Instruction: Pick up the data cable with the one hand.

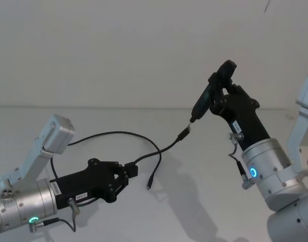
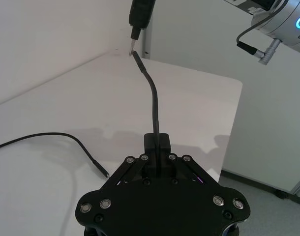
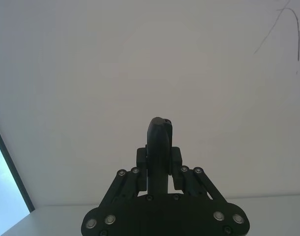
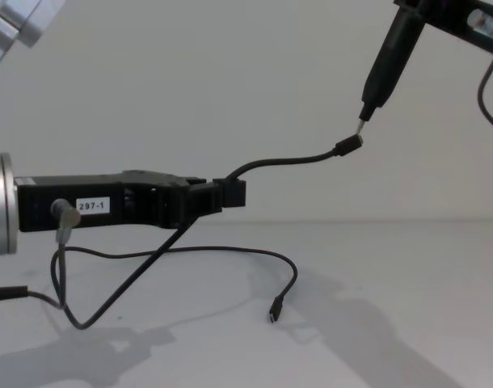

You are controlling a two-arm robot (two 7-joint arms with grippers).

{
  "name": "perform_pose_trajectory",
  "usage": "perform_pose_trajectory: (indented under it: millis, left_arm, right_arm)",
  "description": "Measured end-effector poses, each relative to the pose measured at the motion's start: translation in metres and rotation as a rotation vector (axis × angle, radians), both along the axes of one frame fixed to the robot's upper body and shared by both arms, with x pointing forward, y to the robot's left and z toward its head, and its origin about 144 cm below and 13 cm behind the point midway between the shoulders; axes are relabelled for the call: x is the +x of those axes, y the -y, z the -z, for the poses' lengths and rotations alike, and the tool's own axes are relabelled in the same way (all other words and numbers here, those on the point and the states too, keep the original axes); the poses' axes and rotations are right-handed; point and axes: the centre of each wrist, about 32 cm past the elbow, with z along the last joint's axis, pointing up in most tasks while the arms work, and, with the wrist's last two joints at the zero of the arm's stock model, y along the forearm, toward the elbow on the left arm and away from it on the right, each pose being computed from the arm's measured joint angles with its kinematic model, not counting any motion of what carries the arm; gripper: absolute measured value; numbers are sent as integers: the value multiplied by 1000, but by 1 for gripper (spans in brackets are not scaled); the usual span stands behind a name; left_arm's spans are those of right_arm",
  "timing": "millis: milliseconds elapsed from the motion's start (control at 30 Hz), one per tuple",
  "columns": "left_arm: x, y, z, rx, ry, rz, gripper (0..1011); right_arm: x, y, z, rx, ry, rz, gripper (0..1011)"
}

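The data cable is a long thin black line. My left gripper, one of two hands with a white label, is shut on it a short way behind one plug and holds that stretch above the table. This raised end curves up to the metal tip of a slim black pen-like tool. My right gripper is shut on that tool, high on the right. The cable's other plug lies on the table. The left wrist view shows the fingers clamping the cable.
The white table stands before a plain white wall. Its far edge drops to a grey floor in the left wrist view. A slack loop of the cable trails on the surface below the left arm. Short grey wires hang from both wrists.
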Motion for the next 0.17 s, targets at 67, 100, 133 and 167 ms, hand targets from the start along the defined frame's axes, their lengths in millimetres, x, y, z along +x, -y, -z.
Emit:
perform_pose_trajectory:
  millis: [67,100,133,167]
  left_arm:
    - [0,0,0,0,0,0,43]
    - [0,0,0,0,0,0,43]
    - [0,0,0,0,0,0,43]
    - [0,0,0,0,0,0,43]
  right_arm:
    - [0,1,-1,0,-2,-1,279]
    - [0,1,-1,0,-2,-1,279]
    - [-1,2,-1,0,-3,-1,279]
    - [-1,2,-1,-1,-4,-2,279]
